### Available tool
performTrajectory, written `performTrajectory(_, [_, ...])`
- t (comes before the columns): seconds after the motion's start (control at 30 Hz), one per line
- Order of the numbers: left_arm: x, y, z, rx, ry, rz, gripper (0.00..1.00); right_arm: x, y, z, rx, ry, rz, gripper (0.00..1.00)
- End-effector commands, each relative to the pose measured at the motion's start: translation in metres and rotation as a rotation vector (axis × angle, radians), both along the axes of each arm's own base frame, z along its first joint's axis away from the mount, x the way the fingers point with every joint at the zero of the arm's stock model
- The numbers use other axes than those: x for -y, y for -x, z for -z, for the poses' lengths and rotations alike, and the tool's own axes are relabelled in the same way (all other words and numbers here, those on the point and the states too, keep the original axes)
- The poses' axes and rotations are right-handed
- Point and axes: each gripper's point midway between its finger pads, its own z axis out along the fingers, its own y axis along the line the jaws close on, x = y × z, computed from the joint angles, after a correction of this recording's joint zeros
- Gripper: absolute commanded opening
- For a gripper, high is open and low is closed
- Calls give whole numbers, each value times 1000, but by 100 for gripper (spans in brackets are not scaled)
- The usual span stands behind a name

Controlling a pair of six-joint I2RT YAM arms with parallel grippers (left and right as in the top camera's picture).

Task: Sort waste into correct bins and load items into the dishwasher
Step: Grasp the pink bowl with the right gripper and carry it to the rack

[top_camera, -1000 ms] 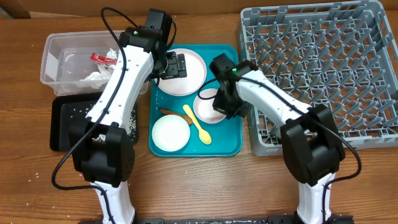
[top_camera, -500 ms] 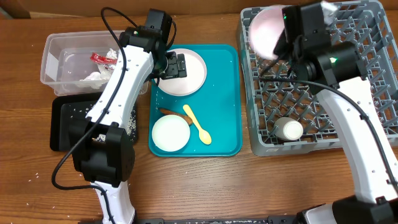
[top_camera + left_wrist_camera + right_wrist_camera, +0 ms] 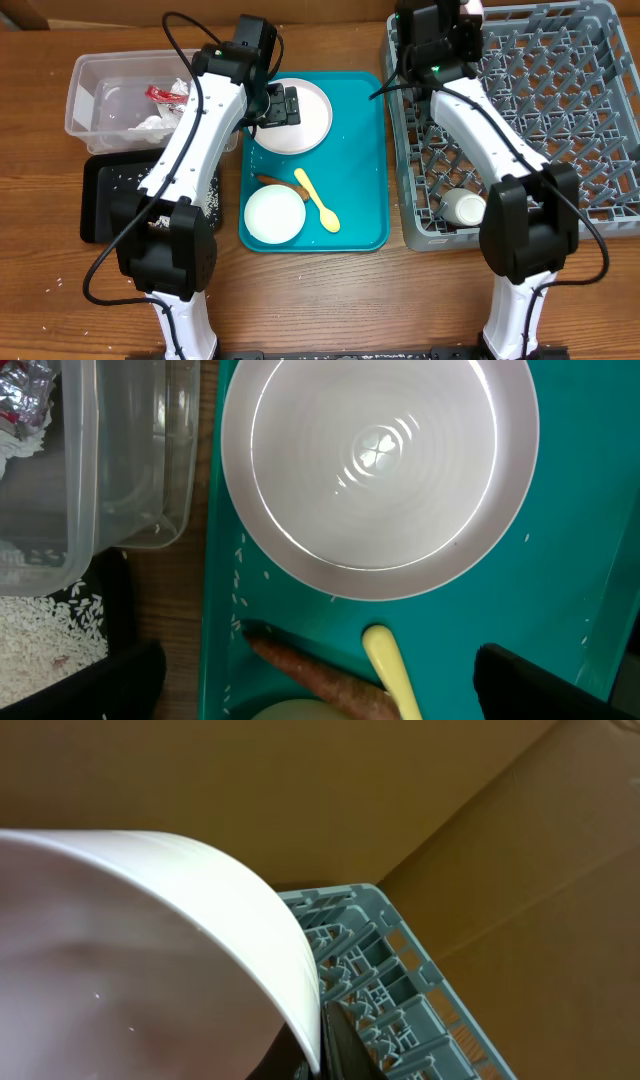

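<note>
Your right jaws pinch a pale pink round bowl point(image 3: 150, 950) over the grey plastic rack point(image 3: 560, 100); left jaws spread above a white round plate point(image 3: 380, 460).

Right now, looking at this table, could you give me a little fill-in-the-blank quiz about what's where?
1. The tray holding the yellow spoon is ___ in colour.
2. In the clear tub, the crinkled wrapper is ___.
3. The left gripper hovers open over the flat round ___.
4. A pale pink bowl is held over a far corner of the grey dish ___.
Missing words: teal; red; plate; rack.
</note>
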Motion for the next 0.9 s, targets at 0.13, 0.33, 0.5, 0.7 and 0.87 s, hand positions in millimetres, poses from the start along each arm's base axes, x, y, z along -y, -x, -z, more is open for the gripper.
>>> performTrajectory(0.13, [-4,0,5,-9,-16,-4,100,4,-3,34,-121,88,10,4])
performTrajectory(0.33, [-4,0,5,-9,-16,-4,100,-2,-7,65,-174,104,0,4])
performTrajectory(0.5, [-4,0,5,-9,-16,-3,100,-17,-7,71,-178,105,-23,4])
performTrajectory(0.7, [-4,0,5,-9,-16,-4,100,-58,3,76,-223,131,-101,8])
performTrajectory(0.87, [-4,0,5,-9,-16,-4,100,-91,11,80,-244,148,-162,33])
